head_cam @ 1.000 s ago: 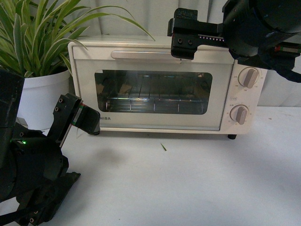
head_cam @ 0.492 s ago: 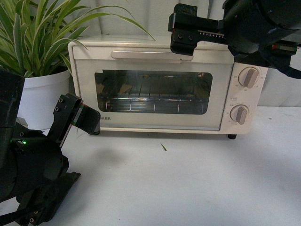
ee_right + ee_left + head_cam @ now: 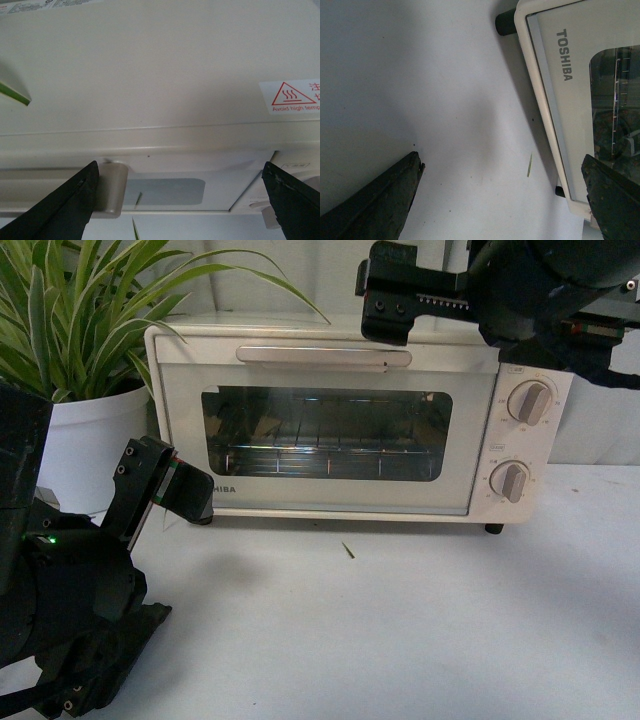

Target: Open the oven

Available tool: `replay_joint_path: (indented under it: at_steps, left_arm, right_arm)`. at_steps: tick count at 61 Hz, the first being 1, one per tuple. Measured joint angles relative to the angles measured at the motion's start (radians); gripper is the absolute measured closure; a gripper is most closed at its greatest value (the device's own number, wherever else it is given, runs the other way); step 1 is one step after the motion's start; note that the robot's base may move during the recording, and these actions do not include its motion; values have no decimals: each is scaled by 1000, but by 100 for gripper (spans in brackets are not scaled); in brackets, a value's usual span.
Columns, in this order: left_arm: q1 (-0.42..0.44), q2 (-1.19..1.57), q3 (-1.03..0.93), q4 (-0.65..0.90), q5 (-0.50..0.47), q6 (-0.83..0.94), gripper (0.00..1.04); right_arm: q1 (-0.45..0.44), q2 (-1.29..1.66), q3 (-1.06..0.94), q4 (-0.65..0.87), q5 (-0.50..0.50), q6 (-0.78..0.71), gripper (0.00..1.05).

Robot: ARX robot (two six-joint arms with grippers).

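In the front view we saw the closed oven [image 3: 330, 440] mid-frame on a white table [image 3: 420, 630], a potted plant [image 3: 80, 330] upper left, a grey backdrop [image 3: 320, 260] behind. In the left wrist view the left gripper [image 3: 501, 160] gaped over the table beside the oven. In the right wrist view the right gripper [image 3: 180, 170] stood spread above the oven's top.

The left pincer [image 3: 172, 488] covers the lower left corner of the oven [image 3: 330, 495] and the start of its lettering [image 3: 224, 490]. The right pincer [image 3: 388, 302] hides part of the oven's top edge. The markings around each knob [image 3: 528, 403] are too small to read. Picture edges cut off the warning sticker [image 3: 296, 96] and the plant [image 3: 70, 320]
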Motion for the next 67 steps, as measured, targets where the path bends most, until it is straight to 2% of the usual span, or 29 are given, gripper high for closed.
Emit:
replay_joint_path:
  at_steps: [11,26,43,67]
  left_arm:
    - [0,0,0,0,0,0,7]
    - [1,0,0,0,1,0,7]
    - [4,-2,-3,1,3,-3,7]
    - [8,-6,-8,2,6,-4,7]
  right_arm:
    - [1,2,7,-20,23,-19,9]
    - [13,-9,-4,-38,-2,-81,9]
    - [28,-76,-134,51,-42,-119,9]
    - [36,-187,-367,183,-131,-87,9]
